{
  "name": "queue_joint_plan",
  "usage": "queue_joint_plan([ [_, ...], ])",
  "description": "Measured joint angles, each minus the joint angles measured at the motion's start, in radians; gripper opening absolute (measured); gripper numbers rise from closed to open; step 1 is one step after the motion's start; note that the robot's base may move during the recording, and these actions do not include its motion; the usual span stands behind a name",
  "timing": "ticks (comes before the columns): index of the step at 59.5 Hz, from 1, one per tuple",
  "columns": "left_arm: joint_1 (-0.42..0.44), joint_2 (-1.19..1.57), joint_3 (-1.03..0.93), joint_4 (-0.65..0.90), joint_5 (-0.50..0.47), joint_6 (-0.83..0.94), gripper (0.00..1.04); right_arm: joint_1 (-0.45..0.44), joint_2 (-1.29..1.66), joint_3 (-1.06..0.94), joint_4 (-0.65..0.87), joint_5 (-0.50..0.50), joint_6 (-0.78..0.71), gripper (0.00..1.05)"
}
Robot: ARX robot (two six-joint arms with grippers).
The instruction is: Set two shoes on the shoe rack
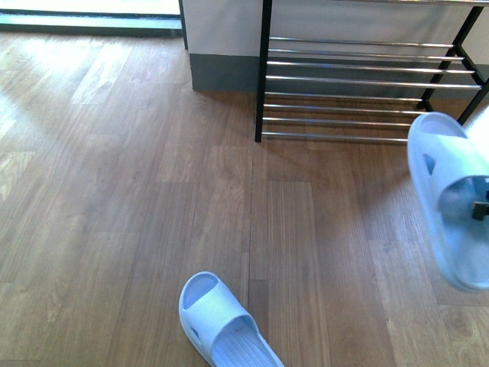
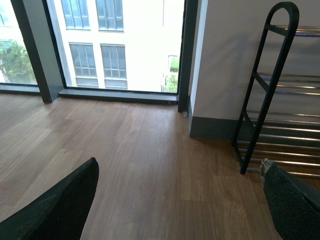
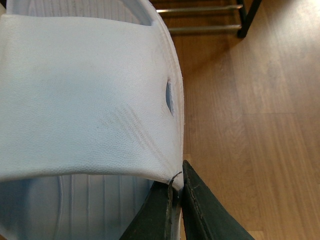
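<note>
1. Right gripper [image 3: 176,196]: my two dark fingers are closed together on the thin side edge of a pale blue slide slipper, at the point where the strap meets the footbed. The held slipper [image 1: 447,200] is off the floor at the far right of the front view. Its long axis points roughly toward the rack, and a small vent hole shows in the side of the strap. It is in front of the rack and touches none of the rods.

2. Left gripper [image 2: 179,167]: my fingers stand wide apart, with only bare floor between them.

3. Second slipper [image 1: 221,327]: it lies flat on the wood floor [image 1: 137,199], strap up, at the near edge of the front view. It is well apart from the held slipper and from the rack, and neither gripper touches it.

4. Shoe rack [image 1: 344,82]: it has black posts and tiers of chrome rods, and it stands on the floor against the wall [image 2: 225,60] ahead and to the right. The visible shelves carry no shoe.

5. Window [image 2: 120,45]: full height, beyond the rack's left side.
</note>
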Motion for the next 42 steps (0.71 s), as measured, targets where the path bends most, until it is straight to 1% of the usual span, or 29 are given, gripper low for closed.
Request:
queue_joint_plan([
  [10,0.0,0.0,0.0,0.0,0.0,0.0,0.95,-0.036,-0.241,-0.108,-0.069,-0.014,0.011,0.01],
  [25,0.0,0.0,0.0,0.0,0.0,0.0,0.95,-0.034,-0.63,-0.226,-0.225,0.017,0.052,0.01],
  [31,0.0,0.0,0.0,0.0,0.0,0.0,0.95,-0.034,-0.681,-0.237,-0.232,0.023,0.053,0.01],
  [42,0.0,0.0,0.0,0.0,0.0,0.0,0.95,-0.034,-0.683,-0.238,-0.233,0.027,0.053,0.01],
])
